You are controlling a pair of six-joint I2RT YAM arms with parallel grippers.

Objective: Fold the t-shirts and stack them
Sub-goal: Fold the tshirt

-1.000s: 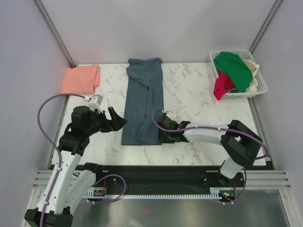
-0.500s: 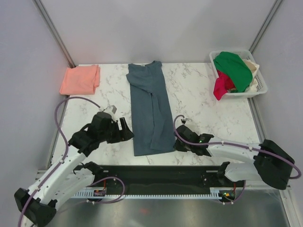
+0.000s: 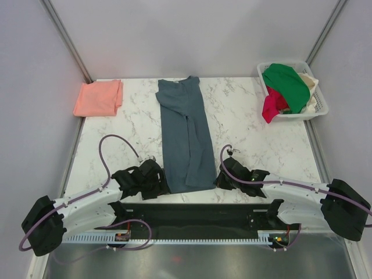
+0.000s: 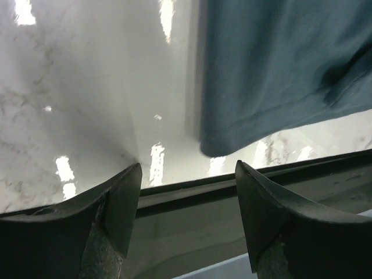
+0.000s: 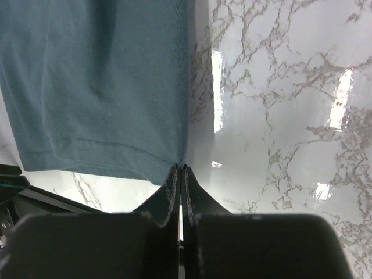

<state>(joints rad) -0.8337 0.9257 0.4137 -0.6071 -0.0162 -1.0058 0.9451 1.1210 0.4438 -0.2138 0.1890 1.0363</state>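
The blue shirt [image 3: 186, 136] lies as one long narrow strip down the middle of the table [image 3: 250, 122]. Its collar end is at the far edge and its hem is right at the near edge. I take it the sides are already folded in. The hem sits close to the arms so both can reach it for the next fold, which would carry the hem up toward the collar.

The right gripper [image 3: 224, 177] is low at the hem's right corner with its fingers pressed fully together. On its wrist view the tips meet exactly where the cloth corner ends, so it looks to have that corner nipped, though little cloth shows between them.

The left gripper [image 3: 154, 174] is at the hem's left corner. Its fingers are spread wide with nothing between them, and the corner lies just ahead of the gap, so it is lined up to take it. With one hand on each corner the hem would stay square as it lifts. If only one side were gripped, the fold would likely skew.

The pink shirt [image 3: 99, 97] is folded small at the far left corner, well apart from the blue one, probably as the base of the stack. The basket [image 3: 321, 110] at the far right corner holds green, red and cream clothes.
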